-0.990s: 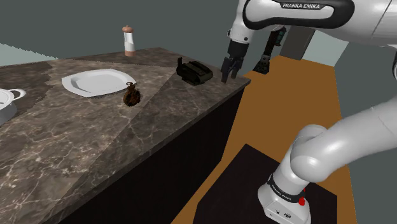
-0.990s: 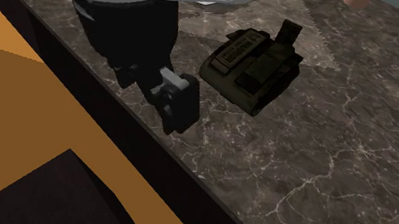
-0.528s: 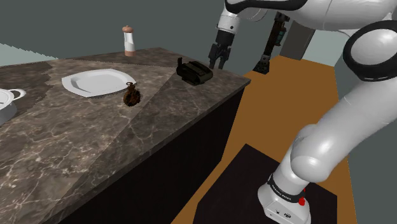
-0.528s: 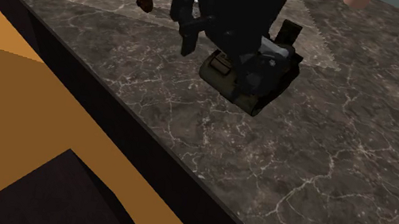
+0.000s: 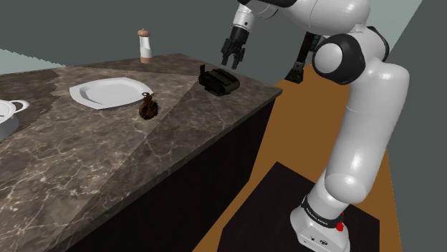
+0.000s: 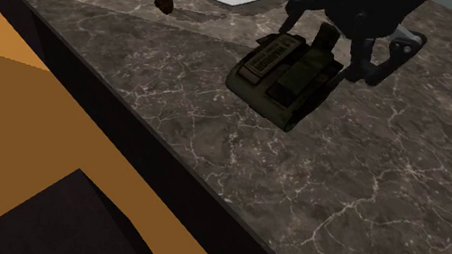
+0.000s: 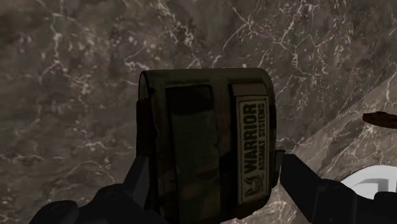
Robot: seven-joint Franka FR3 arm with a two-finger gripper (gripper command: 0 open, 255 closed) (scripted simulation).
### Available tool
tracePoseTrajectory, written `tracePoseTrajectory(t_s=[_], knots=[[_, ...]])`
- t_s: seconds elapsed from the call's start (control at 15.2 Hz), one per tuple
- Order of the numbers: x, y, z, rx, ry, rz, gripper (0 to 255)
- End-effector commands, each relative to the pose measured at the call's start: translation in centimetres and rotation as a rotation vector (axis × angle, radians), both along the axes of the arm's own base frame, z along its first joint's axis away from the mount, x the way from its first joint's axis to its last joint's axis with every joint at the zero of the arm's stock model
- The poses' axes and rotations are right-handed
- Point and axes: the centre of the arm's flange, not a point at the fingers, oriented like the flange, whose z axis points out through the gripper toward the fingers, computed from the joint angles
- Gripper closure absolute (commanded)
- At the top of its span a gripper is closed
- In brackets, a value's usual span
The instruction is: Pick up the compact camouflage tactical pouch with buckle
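Note:
The camouflage pouch (image 5: pixel 217 79) lies on the dark marble counter (image 5: pixel 107 154) near its corner, with a buckle strap standing up at one end. In the second exterior view the pouch (image 6: pixel 281 75) shows a label patch on top. My gripper (image 5: pixel 231 63) hangs open just above it, pointing down. Seen from the second exterior view, the gripper (image 6: pixel 327 45) hovers over the pouch's far end. In the wrist view the pouch (image 7: pixel 203 146) lies between and below the gripper (image 7: pixel 216 191), whose fingers (image 7: pixel 137 184) stand apart and do not touch it.
A white plate (image 5: pixel 107 91) and a small brown object (image 5: pixel 148 107) lie further along the counter. A shaker (image 5: pixel 145 46) stands at the back edge and a white pot (image 5: pixel 7 114) at the shoulder view's left. The counter edge (image 5: pixel 247 118) drops to an orange floor (image 5: pixel 301 136).
My gripper has swung from beyond the counter's edge toward the shoulder view's left, over the counter, and now hangs above the pouch. The pouch has not moved.

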Motion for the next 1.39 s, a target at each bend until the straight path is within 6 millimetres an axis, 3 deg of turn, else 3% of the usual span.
tracePoseTrajectory(t_s=[0.0,0.59,0.66,1.32], knots=[[1.7,-1.0,0.1,0.029,0.001,0.005,0],[1.7,-1.0,-3.9,0.029,0.001,0.005,0],[1.8,-1.0,-3.9,0.029,0.001,0.004,255],[1.7,-1.0,-3.3,0.029,0.001,0.005,255]])
